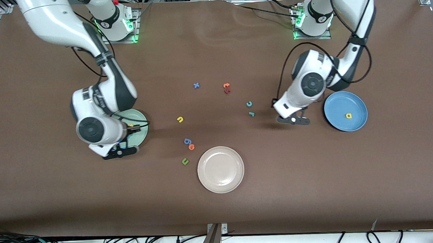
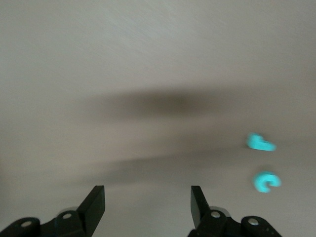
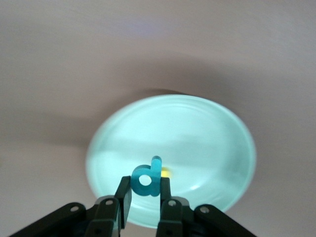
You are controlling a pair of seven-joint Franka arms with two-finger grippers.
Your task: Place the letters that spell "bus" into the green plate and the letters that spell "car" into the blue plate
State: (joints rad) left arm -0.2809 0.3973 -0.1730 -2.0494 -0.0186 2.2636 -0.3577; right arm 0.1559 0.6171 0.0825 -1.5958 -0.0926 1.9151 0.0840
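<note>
My right gripper (image 1: 132,129) hangs over the pale green plate (image 1: 141,134), shut on the teal "b" (image 3: 147,177). In the right wrist view the green plate (image 3: 207,138) lies below the "b", with a small yellow letter (image 3: 167,173) on it that I cannot read. The yellow "u" (image 1: 180,119) lies on the table mid-way between the arms. The teal "c" (image 1: 249,104) and teal "r" (image 1: 251,114) lie beside my left gripper (image 1: 293,120), which is open and empty (image 2: 148,202) low over bare table. The yellow "a" (image 1: 348,115) is in the blue plate (image 1: 332,105).
A beige plate (image 1: 220,169) sits nearer the front camera. Beside it lie a green "u" (image 1: 184,161), an orange letter (image 1: 191,147) and a periwinkle "g" (image 1: 187,141). A blue "x" (image 1: 196,85) and an orange "t" (image 1: 226,85) lie toward the bases.
</note>
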